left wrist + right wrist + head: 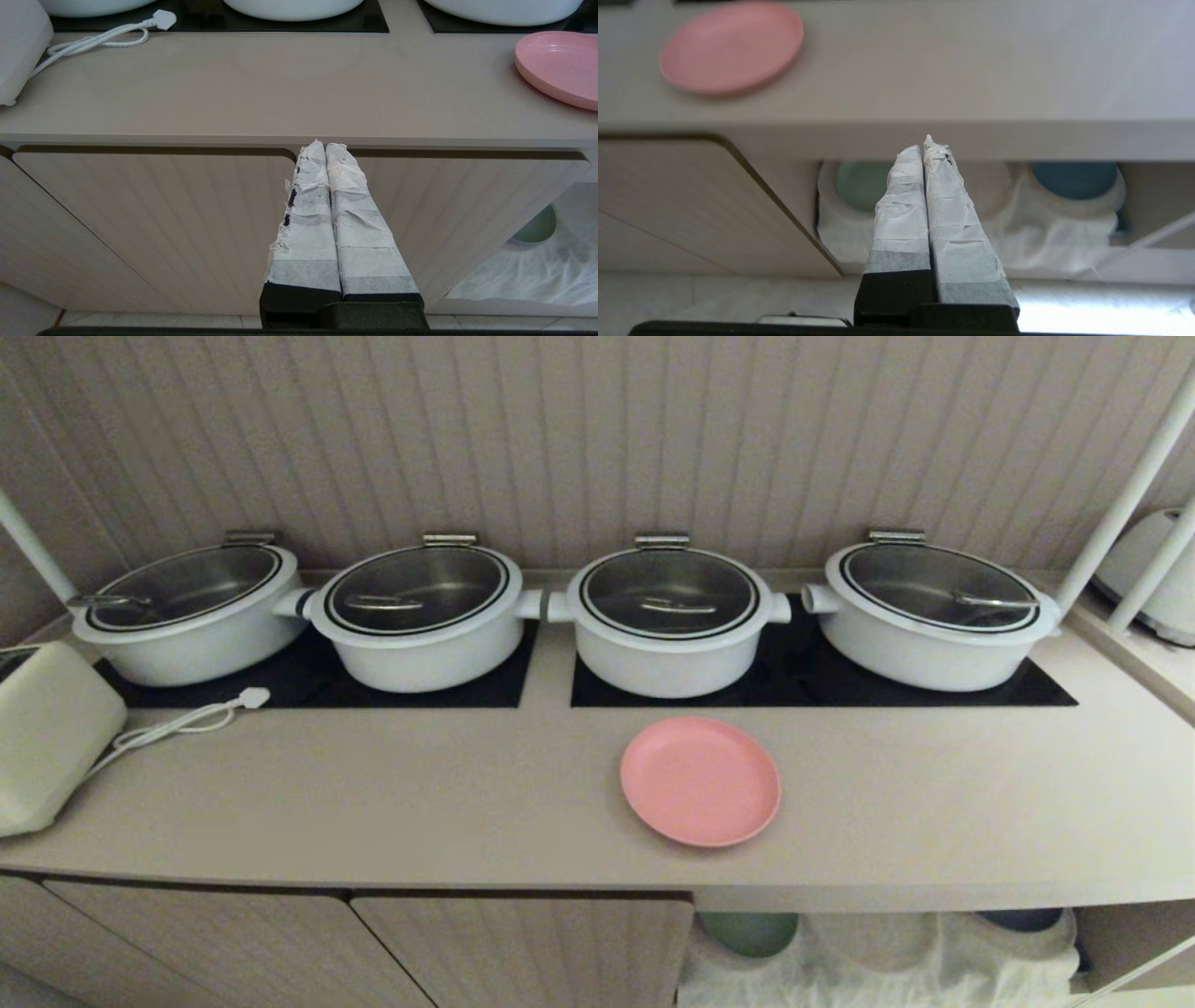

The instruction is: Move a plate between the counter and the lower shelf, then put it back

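The salmon-pink plate (700,781) (558,65) (732,46) lies flat on the beige counter (373,803), near its front edge and in front of the third white pot. Under the counter, the lower shelf (1045,242) holds an off-white cloth with round humps. My left gripper (325,145) is shut and empty, low in front of the cabinet doors, well to the left of the plate. In front of the shelf opening, below the counter edge, my right gripper (923,143) is shut with nothing in it. Neither gripper shows in the head view.
Several white lidded pots (665,621) stand on black hob panels (934,691) at the back. A white appliance (47,747) with a cord and plug (201,714) sits at the counter's left end. A green plate (859,184) and a dark blue plate (1073,179) rest on the shelf's humps.
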